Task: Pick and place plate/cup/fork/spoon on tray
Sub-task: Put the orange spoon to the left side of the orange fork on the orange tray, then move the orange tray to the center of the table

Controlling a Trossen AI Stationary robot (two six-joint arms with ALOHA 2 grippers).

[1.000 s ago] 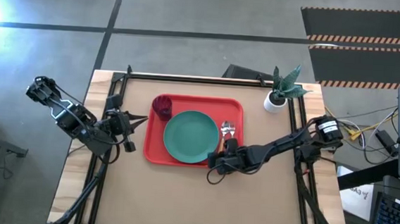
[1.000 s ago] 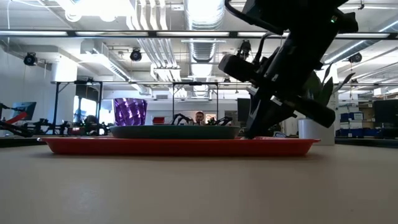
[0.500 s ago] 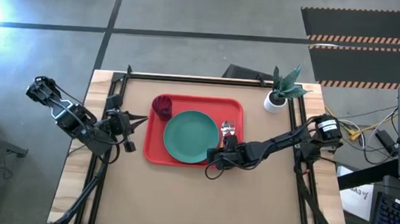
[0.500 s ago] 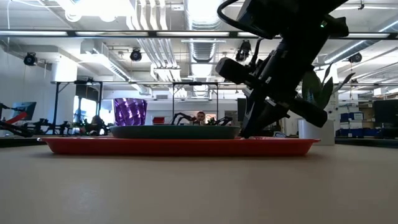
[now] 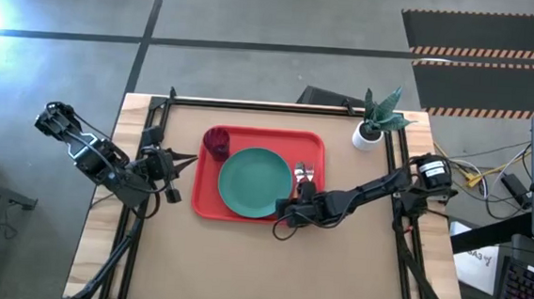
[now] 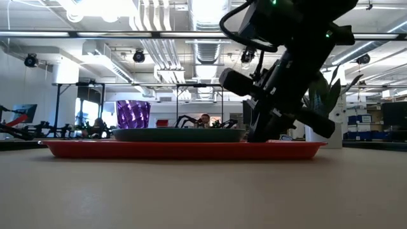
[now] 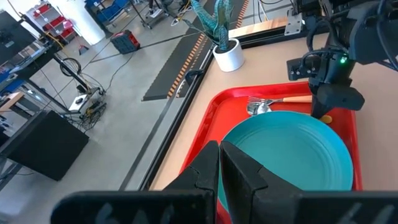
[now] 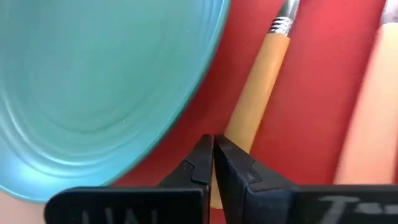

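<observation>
Pale wooden counter carries one flat red plastic tray holding one round teal plate, one translucent purple cup, one fork and one spoon, wooden-handled. Right end effector pressed together over the tray's near rim; left end effector likewise pressed together, beside the tray.

Left arm folded at left side of table, its pincer shut, fingers pressed together, holding nothing. Right arm stretched low from right side toward middle of table, bent at wrist. Right pincer down low, fingers closed tight, empty.
</observation>
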